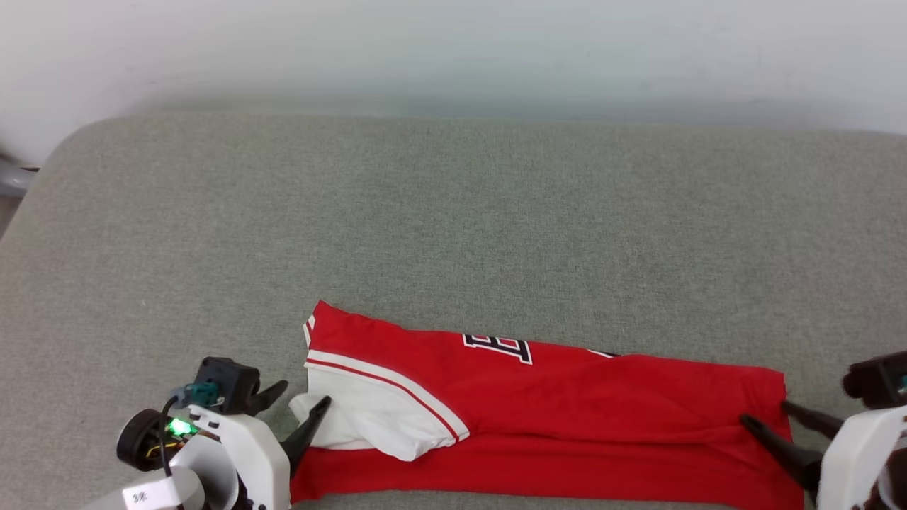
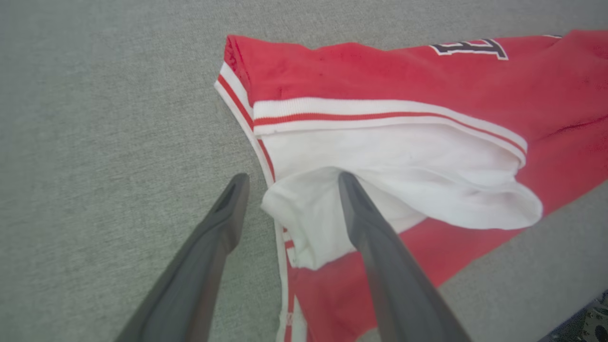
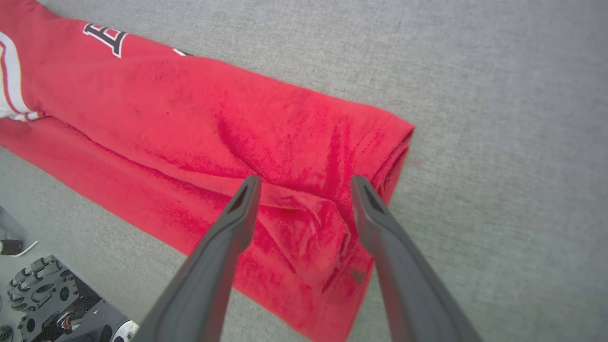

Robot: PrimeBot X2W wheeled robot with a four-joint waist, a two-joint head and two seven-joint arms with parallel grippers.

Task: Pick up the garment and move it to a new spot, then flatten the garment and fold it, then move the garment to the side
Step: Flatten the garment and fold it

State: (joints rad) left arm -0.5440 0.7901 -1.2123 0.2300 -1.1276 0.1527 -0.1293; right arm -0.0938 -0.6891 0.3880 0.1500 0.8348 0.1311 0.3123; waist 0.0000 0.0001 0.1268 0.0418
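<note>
The red garment [image 1: 567, 418] lies folded into a long band along the near edge of the grey padded surface, part of its black print [image 1: 498, 348] showing on the far fold. A white sleeve [image 1: 375, 418] with striped trim lies on its left end. My left gripper [image 1: 305, 404] is open at that end, one finger over the sleeve's edge [image 2: 304, 223], the other over bare surface. My right gripper [image 1: 765, 418] is open over the garment's right end [image 3: 304, 190], fingers apart above wrinkled red cloth. Nothing is held.
The grey padded surface [image 1: 453, 212] stretches wide beyond the garment to a pale wall at the back. Its rounded left corner [image 1: 64, 149] drops off. In the right wrist view, the robot's base and wheels [image 3: 42, 289] show below the near edge.
</note>
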